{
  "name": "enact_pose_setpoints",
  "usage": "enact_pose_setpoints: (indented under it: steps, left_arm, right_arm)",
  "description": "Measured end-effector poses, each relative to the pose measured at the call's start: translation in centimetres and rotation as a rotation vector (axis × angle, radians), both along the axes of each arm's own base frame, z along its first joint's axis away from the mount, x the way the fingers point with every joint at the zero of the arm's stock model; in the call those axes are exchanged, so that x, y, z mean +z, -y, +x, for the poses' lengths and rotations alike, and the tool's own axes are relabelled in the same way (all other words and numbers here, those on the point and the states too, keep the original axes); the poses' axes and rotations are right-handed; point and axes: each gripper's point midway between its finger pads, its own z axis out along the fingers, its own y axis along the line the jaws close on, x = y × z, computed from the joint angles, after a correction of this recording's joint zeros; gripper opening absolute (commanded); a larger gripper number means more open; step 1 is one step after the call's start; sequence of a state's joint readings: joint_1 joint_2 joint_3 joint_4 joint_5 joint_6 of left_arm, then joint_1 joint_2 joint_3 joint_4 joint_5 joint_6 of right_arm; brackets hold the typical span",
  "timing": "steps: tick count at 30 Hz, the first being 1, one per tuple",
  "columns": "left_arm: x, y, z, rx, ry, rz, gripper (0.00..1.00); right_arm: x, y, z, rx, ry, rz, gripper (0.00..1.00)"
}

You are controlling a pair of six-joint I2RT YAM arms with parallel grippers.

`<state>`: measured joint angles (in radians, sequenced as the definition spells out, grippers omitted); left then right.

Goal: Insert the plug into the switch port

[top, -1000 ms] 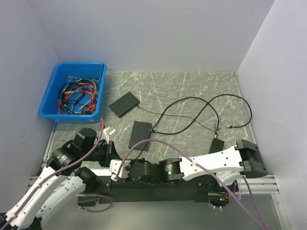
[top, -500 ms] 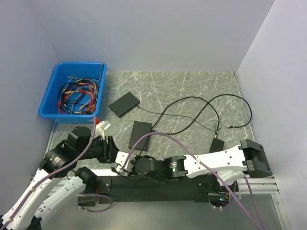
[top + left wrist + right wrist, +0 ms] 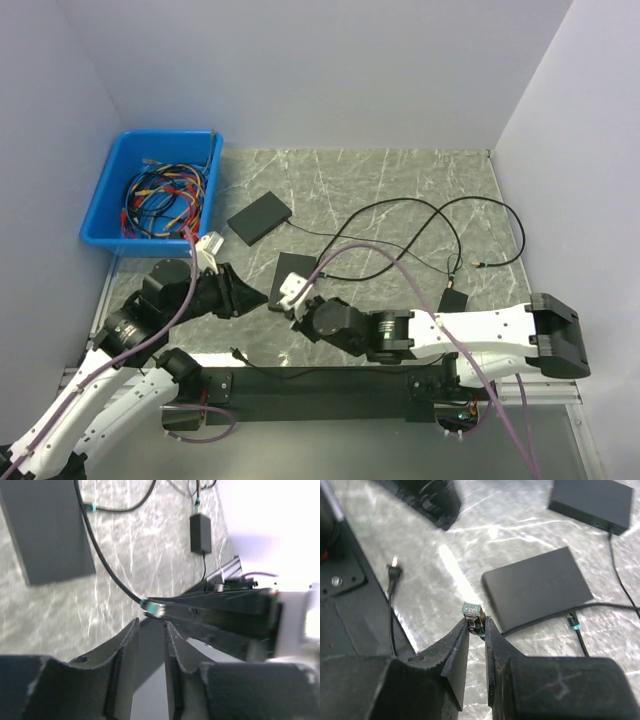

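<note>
green plug (image 3: 471, 609), seemingly in right gripper (image 3: 476, 625)

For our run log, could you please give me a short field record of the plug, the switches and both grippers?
plug: pinched in right gripper, connector end poking past the fingertips
left gripper: slightly open, empty, tips close to the plug
near switch: flat on table, beyond the plug, untouched
far switch: flat, farther back, cable running from it
insertion: not yet done
blue bin: holds loose cables, far left
</note>
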<state>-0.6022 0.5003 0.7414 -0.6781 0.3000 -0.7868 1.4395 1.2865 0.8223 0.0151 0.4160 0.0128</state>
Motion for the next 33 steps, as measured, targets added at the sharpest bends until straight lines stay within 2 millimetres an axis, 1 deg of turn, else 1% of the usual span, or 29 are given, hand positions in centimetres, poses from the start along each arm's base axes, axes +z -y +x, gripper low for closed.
enact_pose_setpoints:
  steps: [1,4,5,8,12,13,16,18,20,24,25,28,31,33]
  left_arm:
    - [-0.1,0.1,0.3,0.005,0.007,-0.006,0.32]
    - [-0.5,0.6,1.3,0.016,0.033,-0.019,0.37]
    - [-0.5,0.8,1.7,0.020,0.042,-0.019,0.43]
    - [-0.6,1.7,3.7,0.038,0.071,-0.004,0.48]
    - [-1.9,2.8,6.6,0.073,0.085,0.049,0.49]
    - [-2.4,2.9,7.4,0.083,0.084,0.069,0.49]
    - [-3.2,3.2,8.7,0.097,0.095,0.105,0.49]
    - [-3.2,3.4,9.3,0.099,0.114,0.114,0.49]
    - [-2.8,3.6,9.6,0.100,0.137,0.106,0.49]
    - [-1.2,3.8,9.6,0.099,0.200,0.075,0.49]
    - [-0.2,3.6,9.4,0.105,0.230,0.056,0.49]
    - [1.2,3.2,9.3,0.120,0.277,0.032,0.49]
    - [1.5,3.0,9.2,0.127,0.290,0.028,0.48]
    - [1.2,3.1,9.3,0.125,0.282,0.035,0.47]
  right_arm:
    - [0.4,0.3,0.4,-0.018,-0.008,0.023,0.00]
    - [1.7,1.0,1.4,-0.060,-0.024,0.096,0.00]
    - [2.0,1.1,1.8,-0.075,-0.027,0.118,0.00]
    - [2.7,1.4,3.1,-0.109,-0.043,0.163,0.00]
    - [3.1,1.8,5.3,-0.157,-0.054,0.196,0.00]
    - [3.1,1.9,5.8,-0.166,-0.055,0.198,0.00]
    - [2.5,1.8,6.6,-0.175,-0.062,0.189,0.00]
    - [2.2,1.4,6.9,-0.171,-0.069,0.180,0.00]
    - [2.1,1.0,7.1,-0.166,-0.072,0.176,0.00]
    - [2.1,0.5,7.7,-0.165,-0.079,0.182,0.00]
    - [2.0,0.5,7.9,-0.166,-0.081,0.181,0.00]
    - [1.6,0.2,8.2,-0.165,-0.092,0.177,0.00]
    - [1.6,-0.2,8.4,-0.162,-0.097,0.181,0.00]
    - [1.9,-0.5,8.4,-0.157,-0.098,0.187,0.00]
